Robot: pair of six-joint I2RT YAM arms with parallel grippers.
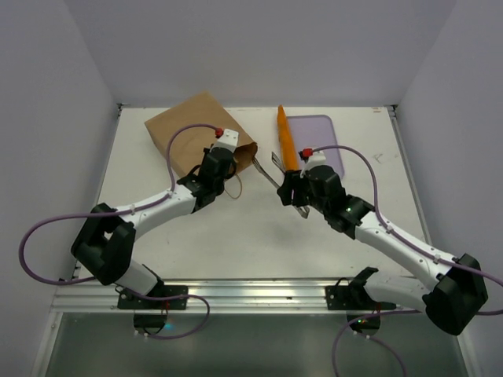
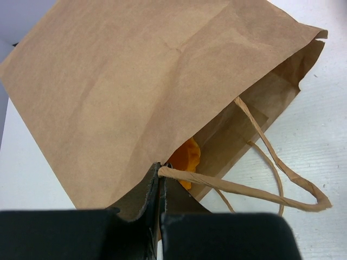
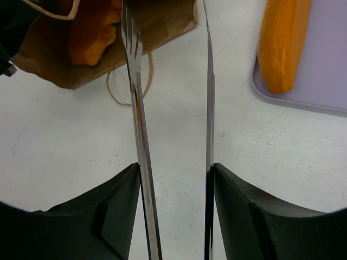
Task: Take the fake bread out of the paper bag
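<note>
The brown paper bag (image 1: 192,126) lies flat at the back left, its mouth facing right. My left gripper (image 1: 233,154) is shut on the bag's cord handle (image 2: 238,187) at the mouth, with the upper edge lifted (image 2: 161,170). Inside the mouth shows an orange piece of fake bread (image 2: 187,158), also in the right wrist view (image 3: 92,32). A long loaf (image 1: 286,140) lies on the edge of the lavender tray (image 3: 282,43). My right gripper (image 1: 288,188) is part open around the metal tongs (image 3: 138,108), one finger outside each arm (image 3: 174,169). The tong tips are apart and point at the bag mouth.
The lavender tray (image 1: 324,135) sits at the back right, right of the bag (image 3: 325,70). The second loose cord handle (image 3: 127,86) lies on the white table in front of the bag mouth. Walls close in the table on three sides.
</note>
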